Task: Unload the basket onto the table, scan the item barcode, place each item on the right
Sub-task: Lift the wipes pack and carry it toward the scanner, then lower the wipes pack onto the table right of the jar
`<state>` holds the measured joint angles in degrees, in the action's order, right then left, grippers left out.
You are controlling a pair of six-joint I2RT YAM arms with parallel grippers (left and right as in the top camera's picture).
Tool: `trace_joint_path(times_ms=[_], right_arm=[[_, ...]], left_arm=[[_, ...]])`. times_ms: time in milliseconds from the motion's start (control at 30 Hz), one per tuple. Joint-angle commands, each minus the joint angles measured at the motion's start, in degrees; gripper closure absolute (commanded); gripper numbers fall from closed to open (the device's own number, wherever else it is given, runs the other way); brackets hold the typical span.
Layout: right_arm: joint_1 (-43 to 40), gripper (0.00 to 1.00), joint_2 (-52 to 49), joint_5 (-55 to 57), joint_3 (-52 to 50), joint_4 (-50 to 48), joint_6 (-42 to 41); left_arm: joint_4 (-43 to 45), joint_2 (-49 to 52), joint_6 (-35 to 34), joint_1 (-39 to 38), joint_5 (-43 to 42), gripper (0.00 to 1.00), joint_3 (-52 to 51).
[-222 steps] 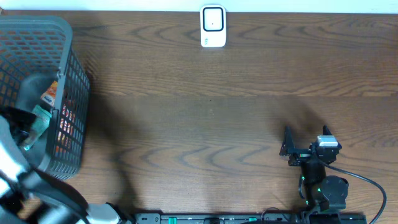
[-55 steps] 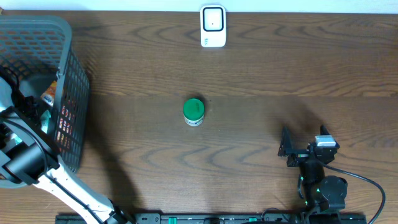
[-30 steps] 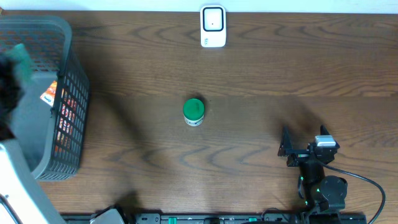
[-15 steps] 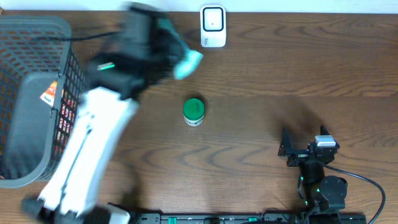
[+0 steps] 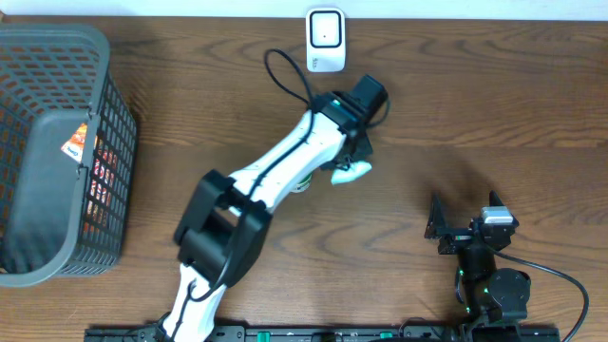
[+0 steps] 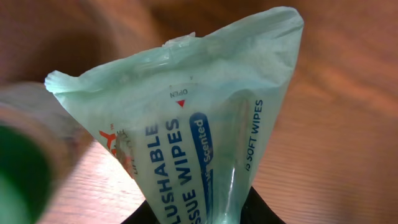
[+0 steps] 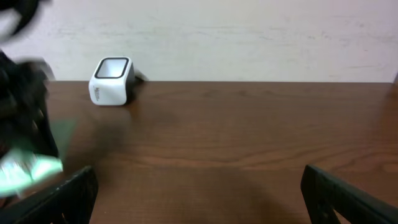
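Observation:
My left gripper point(image 5: 350, 158) is shut on a pale green pack of flushable wipes point(image 5: 352, 172), held over the middle of the table a little below the white barcode scanner point(image 5: 325, 40). In the left wrist view the wipes pack point(image 6: 193, 130) fills the frame, pinched at its lower end between the black fingers point(image 6: 264, 208). The pack's barcode does not show. My right gripper point(image 5: 464, 220) rests open at the lower right, nothing between its fingers point(image 7: 68, 196); its view shows the scanner point(image 7: 112, 81) far left and the blurred pack point(image 7: 31, 168).
A grey mesh basket point(image 5: 106, 142) holding more packaged items point(image 5: 80, 142) stands at the left edge. A green lid point(image 6: 18, 177) sits just left of the held pack, mostly hidden under my left arm in the overhead view. A pale wall point(image 7: 249, 37) runs behind the table.
My left arm has swung from the basket across the table to the right, carrying the wipes pack, and now holds it below the scanner. The right arm has not moved.

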<state>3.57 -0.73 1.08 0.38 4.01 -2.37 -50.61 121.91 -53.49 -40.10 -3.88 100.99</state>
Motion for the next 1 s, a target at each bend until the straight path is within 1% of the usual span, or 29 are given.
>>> trace_joint_path(times_ms=[0,167,433,533,600,700,733,800,867,900,967], right_arm=[[0.26,0.01,0.17,0.33,-0.07,0.13,-0.57],[0.26,0.01,0.17,0.33,-0.07,0.13,-0.57],[0.26,0.01,0.17,0.31,-0.07,0.13,-0.57],[0.26,0.01,0.17,0.33,-0.07,0.13,-0.57],[0.26,0.01,0.17,0.33,-0.07,0.13,-0.57],[0.26,0.01,0.17,0.31,-0.07,0.15,-0.57],[0.26,0.01,0.17,0.33,-0.07,0.13,-0.57],[0.26,0.01,0.17,0.33,-0.07,0.13,-0.57],[0.26,0.01,0.17,0.33,-0.07,0.13,-0.57],[0.26,0.01,0.17,0.33,-0.07,0.13,-0.57],[0.26,0.01,0.17,0.33,-0.07,0.13,-0.57]], left_arm=[[-0.13,1.64,0.98,-1.09,-1.66,0.78,0.48],[-0.26,2.47,1.18,-2.75,-1.16,0.78,0.46],[-0.24,2.47,1.16,-6.71,5.99,0.77,-0.31],[-0.26,2.47,1.18,-7.58,8.83,0.65,-0.37],[-0.26,2.36,1.22,-7.72,9.11,0.62,-0.37],[-0.26,1.62,2.69,-7.72,9.14,0.50,-0.31],[-0.26,1.29,3.21,-7.72,9.16,0.47,-0.22],[-0.26,0.33,3.89,-7.65,9.90,0.46,-0.13],[-0.24,-1.11,4.35,-7.56,11.54,0.33,-0.13],[-0.22,-1.66,4.42,-7.45,12.17,0.31,-0.13],[-0.02,-3.02,4.42,-7.21,13.18,0.30,-0.13]])
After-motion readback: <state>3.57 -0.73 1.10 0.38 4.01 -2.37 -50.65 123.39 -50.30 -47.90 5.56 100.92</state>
